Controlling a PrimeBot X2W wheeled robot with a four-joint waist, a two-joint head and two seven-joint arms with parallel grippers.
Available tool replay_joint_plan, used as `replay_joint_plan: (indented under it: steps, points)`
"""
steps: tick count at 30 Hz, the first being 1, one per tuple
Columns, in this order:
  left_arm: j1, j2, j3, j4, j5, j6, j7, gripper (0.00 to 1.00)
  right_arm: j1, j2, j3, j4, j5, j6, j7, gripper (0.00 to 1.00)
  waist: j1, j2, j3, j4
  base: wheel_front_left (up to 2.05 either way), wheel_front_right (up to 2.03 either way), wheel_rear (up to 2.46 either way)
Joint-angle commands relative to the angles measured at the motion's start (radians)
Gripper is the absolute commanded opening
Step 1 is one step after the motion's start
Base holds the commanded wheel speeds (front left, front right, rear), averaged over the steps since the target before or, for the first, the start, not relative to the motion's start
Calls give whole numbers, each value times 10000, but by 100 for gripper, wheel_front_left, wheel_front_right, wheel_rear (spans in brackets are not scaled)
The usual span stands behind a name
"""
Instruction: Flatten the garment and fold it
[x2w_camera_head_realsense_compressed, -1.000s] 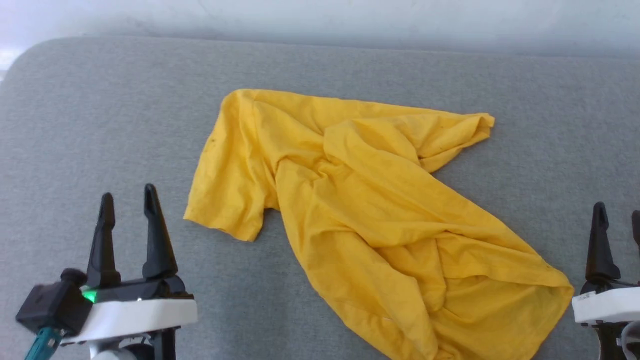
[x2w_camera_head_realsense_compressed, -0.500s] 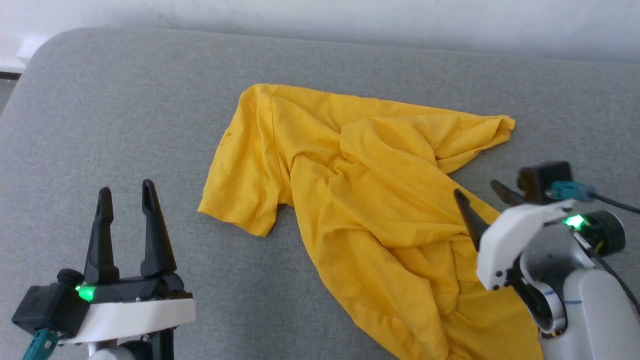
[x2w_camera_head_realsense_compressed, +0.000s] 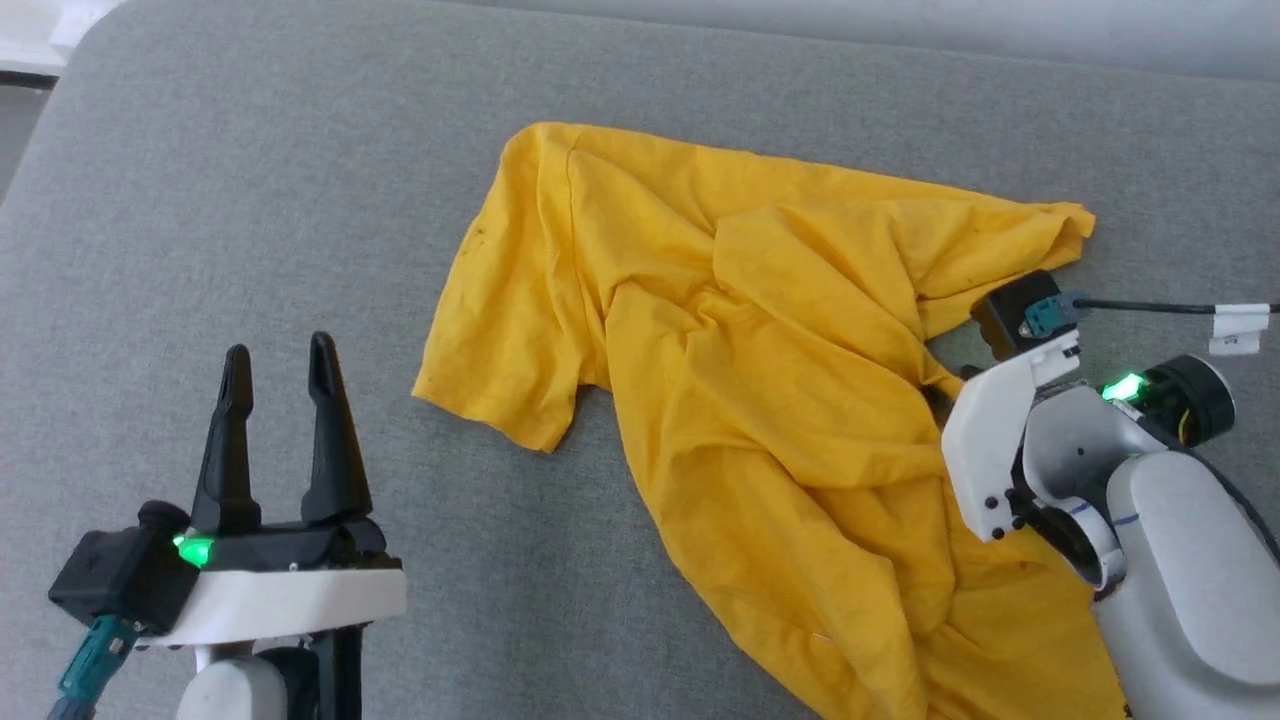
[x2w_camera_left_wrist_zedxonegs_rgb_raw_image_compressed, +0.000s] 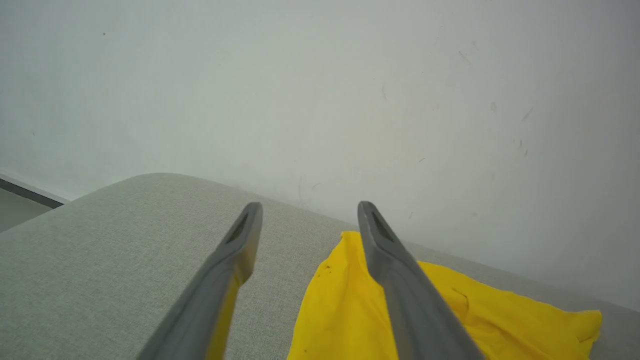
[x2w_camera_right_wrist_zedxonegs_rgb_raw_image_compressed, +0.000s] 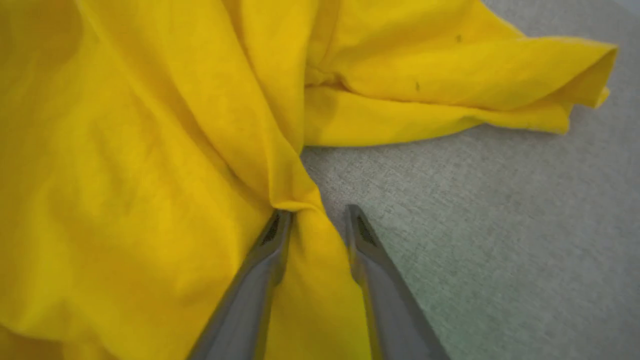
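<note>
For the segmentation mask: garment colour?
Bright yellow garment, no print showing; best in head view.

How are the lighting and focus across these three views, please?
Head view: soft, even light, the garment sharp, with faint shadows in its folds. Left wrist view: a pale, washed-out wall, the left pincer softer close to the lens. Right wrist view: heavily saturated yellow, the right pincer blurring toward the bottom edge.

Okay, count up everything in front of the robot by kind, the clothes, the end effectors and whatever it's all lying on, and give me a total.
Yellow shirt: 1
End effectors: 2 (left end effector, right end effector)
Grey surface: 1
Total: 4
</note>
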Motion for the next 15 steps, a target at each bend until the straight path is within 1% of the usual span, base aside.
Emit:
replay_joint_plan:
  steps: [1,5,7,9,12,15]
  points:
    - [-195,-46,8,72,-28,-94,-45,100,22,53,-28,265,130,-6,140,0,0,0,25,19,0,0,0]
    - [-271,-51,-7,180,-35,-115,-45,100,-216,142,-372,209,194,-6,-149,0,0,0,-157,-139,0,0,0]
    - [-266,-52,-33,222,-54,-91,-45,100,-377,137,-549,-45,196,-6,-422,0,0,0,-324,-239,0,0,0]
    - [-219,-52,-64,241,-40,-64,-45,100,-390,80,-514,-443,254,-6,-474,0,0,0,-502,-343,0,0,0]
    - [-77,-53,-86,242,-62,0,-45,100,64,72,-218,-1348,750,-6,-27,0,0,0,-753,-534,0,0,0]
    - [101,-53,-199,212,-89,68,-45,100,1138,-59,304,-2550,1606,-6,1052,0,0,0,-886,-678,0,0,0]
